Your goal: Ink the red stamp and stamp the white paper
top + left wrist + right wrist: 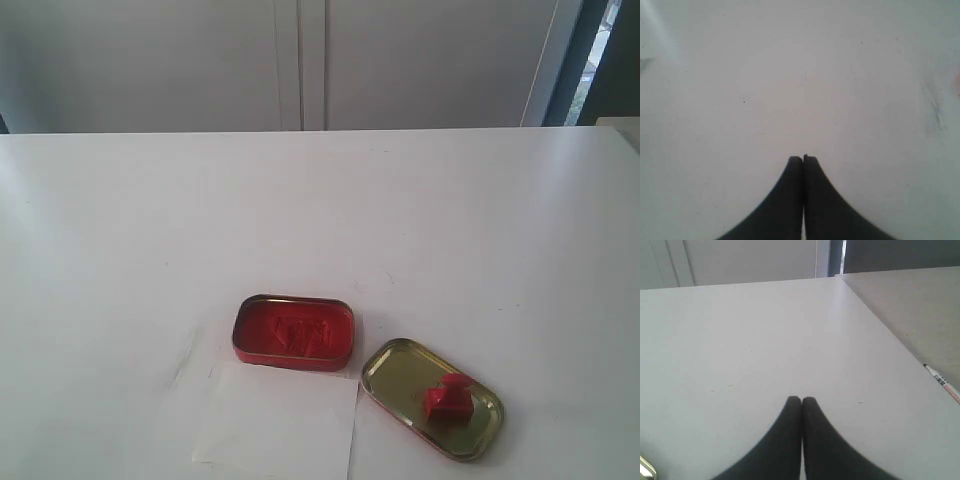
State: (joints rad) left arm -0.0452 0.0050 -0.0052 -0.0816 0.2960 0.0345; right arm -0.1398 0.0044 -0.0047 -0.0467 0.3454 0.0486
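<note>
Here the red stamp (449,397) sits in the gold lid (398,374) (ink tin (293,332) beside).

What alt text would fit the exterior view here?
A small red stamp rests inside a gold tin lid on a white table. To the lid's left sits an open red ink tin, with a sheet of white paper just in front of it; neither arm shows.

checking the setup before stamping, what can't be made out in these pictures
- Exterior view: the red stamp in the gold lid is too small to show its face.
- Exterior view: the white paper blends into the table; any print cannot be made out.
- Right wrist view: the frame edge cuts what looks like the gold lid to a corner.
</note>
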